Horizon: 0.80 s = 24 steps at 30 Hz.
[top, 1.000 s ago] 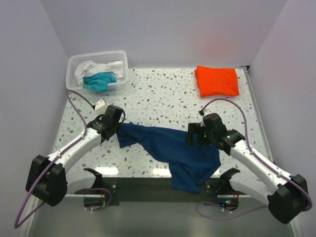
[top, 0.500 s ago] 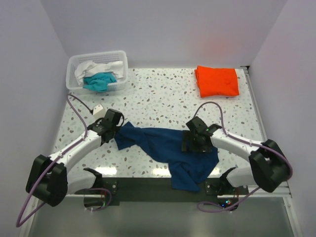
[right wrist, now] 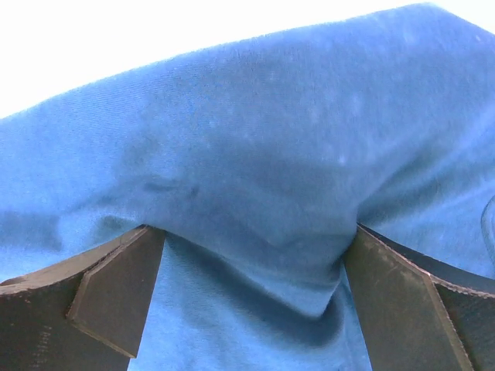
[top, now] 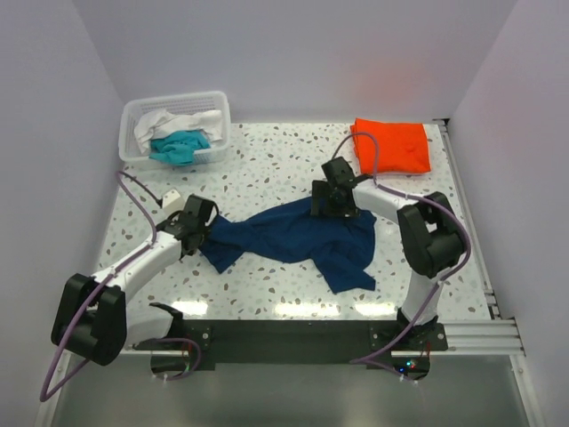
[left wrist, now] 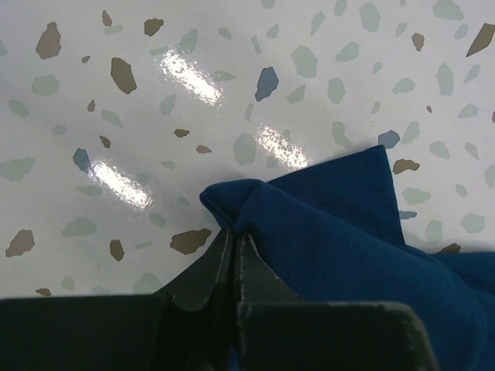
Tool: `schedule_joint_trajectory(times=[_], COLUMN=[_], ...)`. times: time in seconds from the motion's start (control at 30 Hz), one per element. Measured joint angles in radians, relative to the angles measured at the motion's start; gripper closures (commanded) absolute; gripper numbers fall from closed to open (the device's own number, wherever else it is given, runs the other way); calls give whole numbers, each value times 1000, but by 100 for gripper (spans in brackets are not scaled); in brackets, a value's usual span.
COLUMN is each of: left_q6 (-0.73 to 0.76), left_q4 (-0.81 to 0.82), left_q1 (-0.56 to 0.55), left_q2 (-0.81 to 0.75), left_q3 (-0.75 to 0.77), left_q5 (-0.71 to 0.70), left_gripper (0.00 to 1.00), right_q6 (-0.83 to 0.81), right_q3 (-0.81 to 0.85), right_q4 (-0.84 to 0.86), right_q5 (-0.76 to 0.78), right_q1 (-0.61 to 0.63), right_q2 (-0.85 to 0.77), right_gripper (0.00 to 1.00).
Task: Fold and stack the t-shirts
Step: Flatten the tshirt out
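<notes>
shirts lie in three spots on the speckled table (top: 267,169). the dark blue shirt (top: 293,238) is crumpled near the middle of the top view, a bit toward 6 o'clock. it is stretched out long, from 9 o'clock to 2 o'clock, and a loose flap points toward 5 o'clock. the left gripper (top: 204,238) is at the 9 o'clock end of this shirt. its fingers (left wrist: 203,274) are squeezed tight together and they pinch a little folded corner of the blue cloth. the left wrist view shows the fold poking out past the tips, right by the table top. the right gripper (top: 329,203) is on the far edge of the blue shirt, at about 1 o'clock from the shirt's middle. its fingers (right wrist: 116,294) are spread as wide as they go. blue cloth fills the gap between them and touches both fingers, bulging up like a hump, but it does not look pinched. the orange shirt (top: 392,147) is folded in a neat square at the 1 o'clock corner of the table. it is apart from the blue one and near the right gripper. the white basket (top: 220,133) sits at the 11 o'clock corner. inside it are a white shirt (top: 164,120) and a teal shirt (top: 180,145), both bunched up. the teal one is on the 6 o'clock side of the white one.
</notes>
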Motion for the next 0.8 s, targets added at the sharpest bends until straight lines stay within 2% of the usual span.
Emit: schedule_joint_trajectory(times=[0.17, 0.3, 0.53, 0.67, 0.8], left_q6=[12, 28, 45, 54, 55], left_q4=[6, 16, 29, 37, 42], left_q1=[8, 8, 9, 8, 8], left_q2=[0, 0, -32, -55, -66], left_q3=[0, 0, -22, -27, -29], left_q5=[21, 43, 71, 82, 87], left_gripper=[100, 100, 100, 100, 100], right_q6=[-62, -69, 48, 112, 154], right_q3=[44, 13, -295, -447, -544], right_q4=[-26, -104, -227, -336, -372], right_q5=[16, 80, 137, 127, 73], right_q1=[-1, 0, -2, -3, -3], right_q2=[-21, -212, -698, -781, -808], right_gripper=[1, 1, 1, 1, 8])
